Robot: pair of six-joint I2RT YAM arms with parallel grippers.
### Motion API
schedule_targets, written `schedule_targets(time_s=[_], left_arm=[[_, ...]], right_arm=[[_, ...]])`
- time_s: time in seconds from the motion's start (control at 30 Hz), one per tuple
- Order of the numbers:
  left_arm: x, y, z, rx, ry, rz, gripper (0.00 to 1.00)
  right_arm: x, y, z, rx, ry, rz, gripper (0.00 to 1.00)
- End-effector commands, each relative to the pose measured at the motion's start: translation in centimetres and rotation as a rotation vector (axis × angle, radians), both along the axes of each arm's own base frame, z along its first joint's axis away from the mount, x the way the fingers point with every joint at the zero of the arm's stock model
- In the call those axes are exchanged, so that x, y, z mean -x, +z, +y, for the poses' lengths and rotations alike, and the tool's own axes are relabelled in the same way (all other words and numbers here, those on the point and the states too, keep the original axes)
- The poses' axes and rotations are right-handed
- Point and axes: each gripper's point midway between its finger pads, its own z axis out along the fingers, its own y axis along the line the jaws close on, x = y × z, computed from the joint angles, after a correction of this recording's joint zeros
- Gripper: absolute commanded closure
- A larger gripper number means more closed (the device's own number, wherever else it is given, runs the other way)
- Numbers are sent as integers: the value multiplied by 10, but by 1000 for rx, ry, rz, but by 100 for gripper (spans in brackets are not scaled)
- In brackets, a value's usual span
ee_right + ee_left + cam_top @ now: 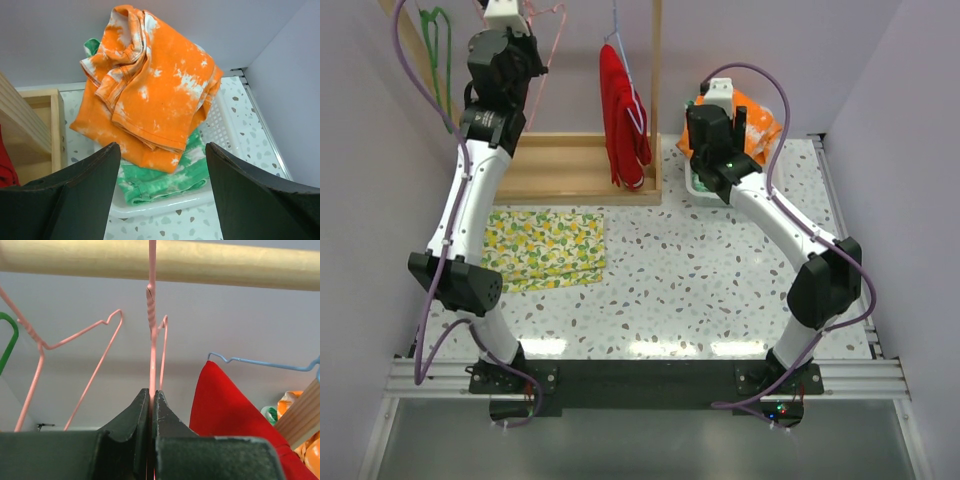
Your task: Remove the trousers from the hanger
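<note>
Red trousers [623, 115], soft and probably super light, hang off the blue hanger [260, 363] top centre, so I'd pinch the hem; left gripper [151, 402] is clamped on a pink hanger [151, 315], right gripper [161, 147] wide open over the basket [220, 125].

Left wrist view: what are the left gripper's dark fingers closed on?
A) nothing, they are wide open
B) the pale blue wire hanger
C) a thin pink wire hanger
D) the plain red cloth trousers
C: the left gripper has its fingers pinched together on the thin pink wire hanger, while the plain red cloth trousers hang untouched to the side on the pale blue wire hanger.
</note>
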Motion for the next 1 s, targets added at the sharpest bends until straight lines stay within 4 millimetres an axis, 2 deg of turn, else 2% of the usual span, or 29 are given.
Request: schedule_targets(time_s=[0.0, 0.23, 0.3, 0.53, 0.63, 0.67, 0.7, 0.73, 0.9, 0.97], left_arm=[[5, 42, 21, 20, 64, -115, 100], [-7, 10, 33, 33, 106, -42, 100], [-10, -4, 36, 32, 106, -6, 100], [-19, -36, 45, 35, 73, 78, 100], [-19, -43, 47, 39, 74, 93, 100], [-13, -37, 48, 42, 75, 81, 100], [-12, -45, 50, 45, 80, 96, 100], [-10, -44, 51, 51, 86, 90, 99], [10, -46, 48, 51, 66, 92, 72], [18, -44, 49, 55, 65, 91, 69]], right_arm=[[-2, 17, -7, -19, -8, -49, 28], [-4, 14, -10, -17, -15, -44, 28], [-4, 14, -10, -20, -15, -46, 28], [-1, 13, -11, -28, -14, -43, 28], [0, 12, -10, -31, -12, -38, 28], [1, 13, -11, -32, -13, -38, 28], [1, 11, -10, -31, -12, -33, 28], [1, 11, -10, -33, -10, -33, 28], [3, 9, -9, -41, -4, -26, 28], [3, 9, -9, -50, -5, -23, 28]])
